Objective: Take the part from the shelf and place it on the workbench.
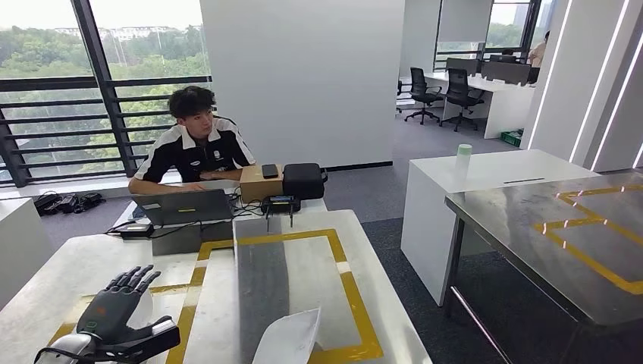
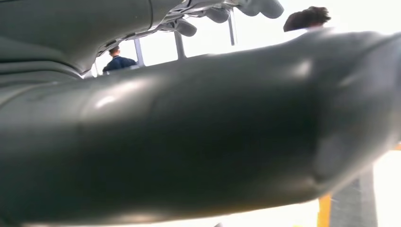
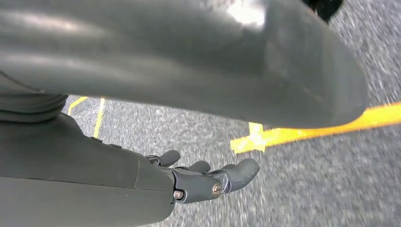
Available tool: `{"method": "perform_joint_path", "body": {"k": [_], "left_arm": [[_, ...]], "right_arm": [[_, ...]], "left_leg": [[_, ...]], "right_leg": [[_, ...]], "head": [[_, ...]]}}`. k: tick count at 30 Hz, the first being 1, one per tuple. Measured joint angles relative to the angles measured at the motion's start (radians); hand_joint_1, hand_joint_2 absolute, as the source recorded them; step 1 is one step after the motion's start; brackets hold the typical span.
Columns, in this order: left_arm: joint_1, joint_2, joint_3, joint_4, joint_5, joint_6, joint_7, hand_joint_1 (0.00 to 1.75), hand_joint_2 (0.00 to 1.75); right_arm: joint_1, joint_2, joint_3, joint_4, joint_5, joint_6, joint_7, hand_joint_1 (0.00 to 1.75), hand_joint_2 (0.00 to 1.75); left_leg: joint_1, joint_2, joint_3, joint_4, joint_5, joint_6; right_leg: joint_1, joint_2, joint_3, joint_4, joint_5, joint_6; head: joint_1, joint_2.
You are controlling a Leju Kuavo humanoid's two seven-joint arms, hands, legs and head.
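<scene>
A white, curved, sheet-like part (image 1: 288, 339) lies on the steel workbench (image 1: 303, 265), at the near end of its yellow-taped rectangle. My left hand (image 1: 114, 318) hovers over the bench left of the part and apart from it. Its fingers are spread and it holds nothing. In the left wrist view the thick thumb of my left hand (image 2: 189, 132) crosses the picture, with the fingers (image 2: 217, 13) extended beyond it. My right hand (image 3: 198, 179) hangs over grey carpet with yellow floor tape (image 3: 293, 135). Its fingers are loosely extended with nothing in them.
A person (image 1: 193, 148) sits at the far end of the bench behind a laptop (image 1: 186, 206), a cardboard box (image 1: 260, 186) and a black bag (image 1: 303, 180). A steel table (image 1: 561, 235) with yellow tape stands to the right. Behind it is a white table (image 1: 485, 174) with a pale cup (image 1: 463, 155).
</scene>
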Motion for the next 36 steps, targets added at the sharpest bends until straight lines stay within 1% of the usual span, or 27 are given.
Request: {"method": "perform_joint_path", "body": {"k": [1,2,4,5,6,7,8,9,10,12,13,15,16,17,18,20,21,22,23,24,26,28,29,31,32,34,36], "left_arm": [[-0.003,-0.004,0.0,0.0,-0.001,-0.001,0.0,0.0,0.0],[-0.006,-0.009,0.0,0.0,-0.002,-0.002,0.0,0.0,0.0],[-0.009,-0.016,0.0,0.001,-0.005,-0.004,0.0,0.0,0.0],[-0.01,-0.018,0.0,0.002,-0.007,-0.004,0.0,0.0,0.0],[-0.009,-0.02,0.0,0.004,-0.008,-0.005,0.0,0.0,0.0],[-0.009,-0.021,0.0,0.006,-0.01,-0.006,0.0,0.0,0.0],[-0.009,-0.022,0.0,0.007,-0.011,-0.006,0.0,0.0,0.0],[-0.009,-0.022,0.0,0.007,-0.011,-0.006,0.0,0.0,0.0],[-0.009,-0.022,0.0,0.007,-0.011,-0.007,0.0,0.0,0.0],[-0.009,-0.022,0.0,0.006,-0.011,-0.009,0.0,0.0,0.0],[-0.01,-0.022,-0.001,0.006,-0.01,-0.01,-0.001,0.0,0.0],[-0.011,-0.023,-0.001,0.008,-0.009,-0.012,-0.002,0.0,0.0],[-0.011,-0.022,-0.001,0.009,-0.009,-0.012,-0.003,0.0,0.0],[-0.011,-0.021,-0.001,0.011,-0.008,-0.013,-0.004,0.0,0.0],[-0.011,-0.019,-0.001,0.012,-0.006,-0.013,-0.004,0.0,0.0],[-0.009,-0.017,-0.001,0.014,-0.003,-0.013,-0.005,0.0,0.0],[-0.007,-0.017,-0.001,0.016,-0.001,-0.013,-0.005,0.0,0.0],[-0.004,-0.017,-0.001,0.018,0.0,-0.013,-0.006,0.0,0.0],[-0.003,-0.017,-0.001,0.019,0.001,-0.013,-0.007,0.0,0.0],[-0.002,-0.017,-0.001,0.02,0.001,-0.014,-0.008,0.0,0.0],[-0.002,-0.017,-0.002,0.02,0.002,-0.014,-0.008,0.0,0.0],[-0.002,-0.016,-0.002,0.019,0.005,-0.014,-0.008,0.0,0.0],[-0.002,-0.014,-0.002,0.019,0.006,-0.014,-0.008,0.0,0.0],[-0.001,-0.01,-0.002,0.019,0.009,-0.014,-0.009,0.0,0.0],[-0.001,-0.008,-0.002,0.019,0.009,-0.014,-0.009,0.0,0.0],[0.0,-0.006,-0.002,0.018,0.01,-0.014,-0.009,0.0,0.0],[0.003,-0.003,-0.002,0.017,0.01,-0.014,-0.007,0.0,0.0]], "right_arm": [[0.0,0.0,0.0,0.0,-0.001,0.001,0.0,0.0,0.0],[0.0,0.0,0.0,0.0,-0.001,0.004,0.0,0.0,0.0],[0.0,0.0,-0.001,0.0,-0.002,0.01,0.0,0.0,0.0],[0.0,0.0,-0.001,0.0,-0.003,0.012,0.0,0.0,0.0],[0.0,-0.001,-0.001,0.0,-0.003,0.012,0.0,0.0,0.0],[0.0,-0.001,-0.001,0.0,-0.004,0.011,0.0,0.0,0.0],[0.0,-0.002,-0.001,0.0,-0.004,0.011,0.0,0.0,0.0],[0.0,-0.002,-0.001,0.0,-0.004,0.011,0.0,0.0,0.0],[-0.001,-0.002,-0.002,0.0,-0.004,0.011,0.0,0.0,0.0],[-0.003,-0.002,-0.002,0.0,-0.004,0.011,0.0,0.0,0.0],[-0.003,-0.002,-0.002,0.0,-0.004,0.011,-0.001,0.0,0.0],[-0.001,-0.002,-0.002,0.0,-0.004,0.011,0.0,0.0,0.0],[-0.001,-0.002,-0.002,0.0,-0.003,0.011,0.0,0.0,0.0],[-0.001,-0.002,-0.002,0.0,-0.003,0.011,0.0,0.0,0.0],[-0.001,-0.002,-0.002,0.0,-0.002,0.011,0.0,0.0,0.0],[-0.001,-0.002,-0.002,0.0,-0.001,0.011,0.0,0.0,0.0],[-0.001,-0.002,-0.002,0.0,0.0,0.011,0.0,0.0,0.0],[-0.001,-0.002,-0.003,0.0,0.0,0.011,0.0,0.0,0.0],[-0.001,-0.002,-0.003,0.0,0.001,0.011,0.0,0.0,0.0],[-0.001,-0.002,-0.003,0.0,0.002,0.011,0.0,0.0,0.0],[-0.001,-0.003,-0.003,0.0,0.004,0.011,0.0,0.0,0.0],[-0.002,-0.004,-0.003,-0.001,0.007,0.011,-0.001,0.0,0.0],[-0.002,-0.006,-0.003,-0.001,0.009,0.011,-0.001,0.0,0.0],[0.0,-0.007,-0.003,-0.001,0.011,0.011,-0.001,0.0,0.0],[0.001,-0.007,-0.003,-0.001,0.011,0.011,0.0,0.0,0.0],[0.002,-0.006,-0.003,-0.001,0.012,0.013,0.0,0.0,0.0],[0.001,-0.007,-0.003,-0.001,0.013,0.019,0.002,0.0,0.0]], "left_leg": [[0.003,0.001,-0.003,-0.008,0.013,0.007],[0.006,0.003,-0.009,-0.015,0.027,0.013],[0.006,0.003,-0.031,-0.016,0.05,0.02],[0.007,0.004,-0.046,-0.015,0.061,0.02],[0.008,0.004,-0.061,-0.014,0.071,0.019],[0.009,0.005,-0.078,-0.011,0.081,0.016],[0.011,0.005,-0.094,-0.008,0.091,0.013],[0.013,0.005,-0.11,-0.003,0.1,0.008],[0.015,0.005,-0.124,0.002,0.107,0.002],[0.015,0.005,-0.138,0.011,0.12,-0.011],[0.015,0.006,-0.14,0.011,0.126,-0.018],[0.018,0.005,-0.141,0.01,0.137,-0.031],[0.02,0.003,-0.148,0.015,0.129,-0.037],[0.022,0.001,-0.158,0.037,0.103,-0.041],[0.023,-0.001,-0.173,0.078,0.061,-0.045],[0.024,-0.003,-0.204,0.2,-0.03,-0.052],[0.024,-0.003,-0.212,0.255,-0.056,-0.054],[0.025,-0.003,-0.21,0.288,-0.062,-0.055],[0.026,-0.003,-0.194,0.292,-0.051,-0.056],[0.028,-0.003,-0.161,0.262,-0.029,-0.056],[0.032,-0.005,-0.064,0.135,-0.003,-0.058],[0.029,-0.009,0.0,0.036,-0.011,-0.05],[0.025,-0.01,0.007,0.018,-0.016,-0.043],[0.02,-0.009,-0.005,0.012,-0.003,-0.021],[0.018,-0.008,-0.012,0.011,0.006,-0.011],[0.017,-0.005,-0.03,0.009,0.023,0.007],[0.01,-0.005,-0.051,0.01,0.04,0.017]], "right_leg": [[-0.001,0.0,-0.006,0.012,-0.018,0.006],[-0.001,-0.001,-0.017,0.042,-0.053,0.012],[-0.006,-0.002,-0.046,0.149,-0.148,0.023],[-0.008,-0.002,-0.057,0.204,-0.178,0.028],[-0.01,-0.003,-0.058,0.242,-0.189,0.032],[-0.012,-0.004,-0.046,0.251,-0.18,0.036],[-0.014,-0.004,-0.017,0.225,-0.157,0.039],[-0.016,-0.006,0.027,0.171,-0.135,0.042],[-0.018,-0.006,0.076,0.104,-0.131,0.043],[-0.014,-0.004,0.136,0.013,-0.138,0.027],[-0.011,-0.002,0.142,-0.002,-0.145,0.015],[-0.008,-0.002,0.134,-0.005,-0.13,-0.006],[-0.009,-0.003,0.128,-0.007,-0.12,-0.014],[-0.01,-0.005,0.12,-0.01,-0.109,-0.022],[-0.011,-0.007,0.11,-0.012,-0.097,-0.028],[-0.01,-0.008,0.086,-0.013,-0.077,-0.032],[-0.009,-0.008,0.073,-0.012,-0.067,-0.032],[-0.009,-0.009,0.06,-0.012,-0.058,-0.031],[-0.009,-0.009,0.048,-0.011,-0.048,-0.029],[-0.009,-0.009,0.036,-0.011,-0.04,-0.026],[-0.009,-0.008,0.018,-0.01,-0.024,-0.016],[-0.008,-0.007,0.009,-0.01,-0.008,-0.004],[-0.008,-0.006,0.006,-0.012,0.001,0.002],[-0.013,-0.005,0.0,-0.016,0.013,0.014],[-0.015,-0.005,-0.007,-0.007,0.002,0.019],[-0.015,-0.007,-0.038,0.069,-0.067,0.023],[-0.011,-0.008,-0.077,0.202,-0.153,0.021]], "head": [[0.0,0.0],[0.0,0.0],[0.0,0.0],[0.0,0.0],[0.0,0.0],[0.0,0.0],[0.001,0.0],[0.001,0.0],[0.001,0.0],[0.001,0.0],[0.0,0.0],[0.0,0.0],[-0.001,0.0],[-0.001,0.0],[-0.001,0.0],[-0.002,0.0],[-0.002,0.0],[-0.002,0.0],[-0.001,0.0],[-0.001,0.0],[0.0,0.0],[0.003,0.0],[0.007,0.0],[0.012,0.0],[0.014,0.0],[0.015,0.0],[0.016,0.0]]}}
